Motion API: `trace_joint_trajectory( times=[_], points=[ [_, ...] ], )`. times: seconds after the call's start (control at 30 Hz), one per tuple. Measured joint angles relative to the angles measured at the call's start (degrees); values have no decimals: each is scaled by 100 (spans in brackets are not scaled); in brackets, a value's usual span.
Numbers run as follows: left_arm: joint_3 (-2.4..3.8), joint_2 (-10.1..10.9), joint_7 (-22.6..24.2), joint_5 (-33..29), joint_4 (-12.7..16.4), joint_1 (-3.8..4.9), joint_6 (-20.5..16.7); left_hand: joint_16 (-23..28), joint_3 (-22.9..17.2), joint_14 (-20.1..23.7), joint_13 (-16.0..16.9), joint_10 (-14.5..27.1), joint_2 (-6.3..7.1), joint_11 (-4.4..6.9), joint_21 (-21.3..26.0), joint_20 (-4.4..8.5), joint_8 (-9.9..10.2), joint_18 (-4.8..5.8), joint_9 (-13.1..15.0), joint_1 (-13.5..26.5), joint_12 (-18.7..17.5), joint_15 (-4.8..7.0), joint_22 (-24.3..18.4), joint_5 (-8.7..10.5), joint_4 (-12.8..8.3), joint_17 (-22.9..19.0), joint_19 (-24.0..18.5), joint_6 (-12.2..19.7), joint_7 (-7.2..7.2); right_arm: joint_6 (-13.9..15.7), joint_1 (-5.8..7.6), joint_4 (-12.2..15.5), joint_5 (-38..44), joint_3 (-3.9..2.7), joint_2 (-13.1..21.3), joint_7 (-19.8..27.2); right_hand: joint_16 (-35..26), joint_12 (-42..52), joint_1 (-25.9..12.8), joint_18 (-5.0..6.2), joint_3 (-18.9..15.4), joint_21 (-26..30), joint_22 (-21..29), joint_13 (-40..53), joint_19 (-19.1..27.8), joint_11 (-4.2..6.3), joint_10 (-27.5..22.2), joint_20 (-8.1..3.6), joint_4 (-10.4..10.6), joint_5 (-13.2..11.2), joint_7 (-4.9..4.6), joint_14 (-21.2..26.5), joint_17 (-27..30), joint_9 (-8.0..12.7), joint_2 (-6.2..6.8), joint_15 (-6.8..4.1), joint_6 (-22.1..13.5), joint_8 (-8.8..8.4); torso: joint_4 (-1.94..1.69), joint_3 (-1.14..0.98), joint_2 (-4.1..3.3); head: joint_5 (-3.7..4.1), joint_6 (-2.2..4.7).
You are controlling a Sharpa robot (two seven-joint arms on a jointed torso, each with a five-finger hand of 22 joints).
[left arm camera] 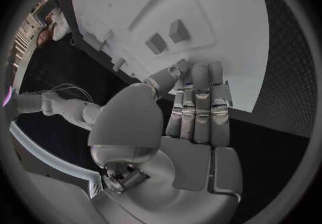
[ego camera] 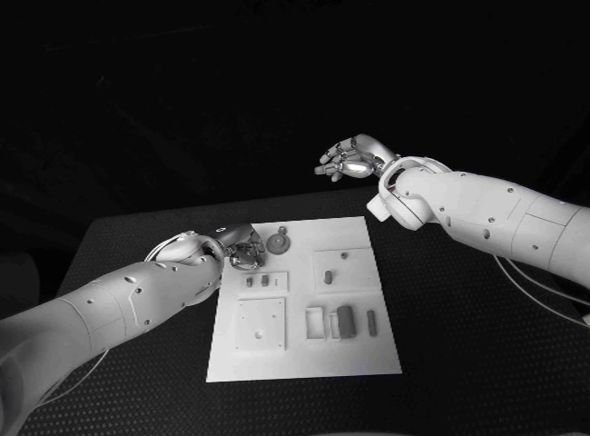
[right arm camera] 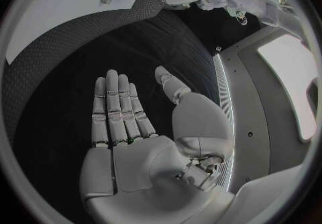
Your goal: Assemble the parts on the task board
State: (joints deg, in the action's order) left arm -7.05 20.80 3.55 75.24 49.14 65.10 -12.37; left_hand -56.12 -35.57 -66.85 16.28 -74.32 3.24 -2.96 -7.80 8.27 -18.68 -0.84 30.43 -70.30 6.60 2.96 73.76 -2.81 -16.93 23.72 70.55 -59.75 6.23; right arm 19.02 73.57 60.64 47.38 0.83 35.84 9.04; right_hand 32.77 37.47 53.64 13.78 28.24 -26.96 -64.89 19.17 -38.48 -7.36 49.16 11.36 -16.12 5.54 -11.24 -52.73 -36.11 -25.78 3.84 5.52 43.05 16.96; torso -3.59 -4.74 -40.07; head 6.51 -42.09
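**Setting: robot test station**

A black table with a textured mat surface carries a white task board with recessed fixtures. Dark backdrop surrounds the station. Cables trail along the right side.

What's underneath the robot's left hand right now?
The left hand hovers over the task board's far left corner, beside a round gear-like part. Whatever lies directly beneath its fingers is covered.

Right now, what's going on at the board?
Board assembly, with a small part held in the left hand. The left hand hovers at the far left corner of the task board, fingers curled towards the thumb, beside a round gear-like part. The right hand is raised beyond the board's far edge, open and empty. Small parts lie on the board.
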Motion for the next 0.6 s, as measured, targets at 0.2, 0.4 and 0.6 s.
trace_joint_trajectory(
  times=[0.2, 0.4, 0.6],
  points=[
    [0, -3, -12, 0, -3, 1, 9, 0, 4, 0, 0, -16, -1, -16, 0, 0, 1, 0, 1, 17, 0, 0, 1, 0, -4, 1, 0, 1, 0, 0, 0, 2, 0, 0, 4, 0, -6, 0, 0, 0, 0, 0, 0, -5, 21, 0, 0, 21, 0, 0, 0, 0, 0, 0, 0, 0, 0, 0, 0, 0, 1, 3, 0],
    [-4, -16, -50, 40, -8, 11, 71, 0, -10, 0, -5, -20, -1, -20, 0, 0, 5, 0, 5, 17, 0, 0, 5, 0, 9, 5, 0, 3, -1, -1, 0, -2, -1, 0, 0, 1, -6, 0, 0, 0, 0, 23, 1, -9, 22, 0, 0, 21, 0, 0, 0, -15, -5, 2, 0, 15, 0, 0, -2, 0, 1, 7, 2],
    [-28, -40, -90, 150, -24, 25, 119, 0, -11, 0, -6, -20, 0, -21, 0, -1, 10, 0, 14, 18, 0, 0, 12, -1, 9, 11, 0, 13, -8, -1, 0, -5, -1, 0, 0, 1, -6, 0, 0, 0, 0, 23, -5, -10, 21, 0, 0, 21, 0, 0, 0, -15, -7, 5, 0, 15, 0, 0, -2, 0, 1, 7, -6]
  ],
)
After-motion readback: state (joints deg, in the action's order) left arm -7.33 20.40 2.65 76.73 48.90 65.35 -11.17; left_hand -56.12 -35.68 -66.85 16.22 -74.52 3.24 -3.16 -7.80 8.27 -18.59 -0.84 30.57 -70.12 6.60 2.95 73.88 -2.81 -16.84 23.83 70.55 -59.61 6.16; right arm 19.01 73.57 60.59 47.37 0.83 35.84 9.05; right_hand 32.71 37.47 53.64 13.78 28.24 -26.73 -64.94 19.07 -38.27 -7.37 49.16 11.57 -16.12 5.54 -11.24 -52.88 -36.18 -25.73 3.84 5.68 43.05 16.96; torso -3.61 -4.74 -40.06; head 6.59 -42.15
